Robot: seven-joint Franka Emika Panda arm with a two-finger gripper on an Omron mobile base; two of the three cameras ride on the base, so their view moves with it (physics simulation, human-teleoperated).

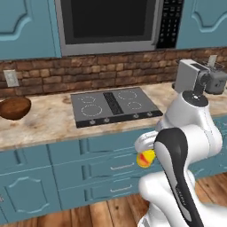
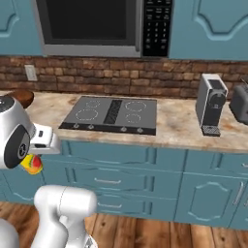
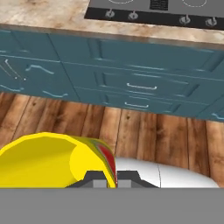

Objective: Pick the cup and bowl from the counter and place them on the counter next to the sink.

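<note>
The yellow cup (image 3: 48, 162) with red splotches lies on its side in my gripper (image 3: 112, 178), which is shut on its rim. The cup (image 1: 145, 158) hangs below counter height in front of the teal drawers, also seen as the cup (image 2: 31, 164) under the white hand. The dark-brown wooden bowl (image 1: 14, 107) sits on the beige counter (image 1: 48, 119) far left of the stovetop, and the bowl (image 2: 22, 98) peeks out behind the arm. The sink is out of view.
A black stovetop (image 1: 113, 106) lies mid-counter under a microwave (image 1: 111, 22). A white coffee machine (image 2: 210, 104) and a grey toaster (image 2: 240, 104) stand on the counter to the right. Teal drawers (image 3: 140, 87) and wooden floor (image 3: 144, 131) lie ahead of the hand.
</note>
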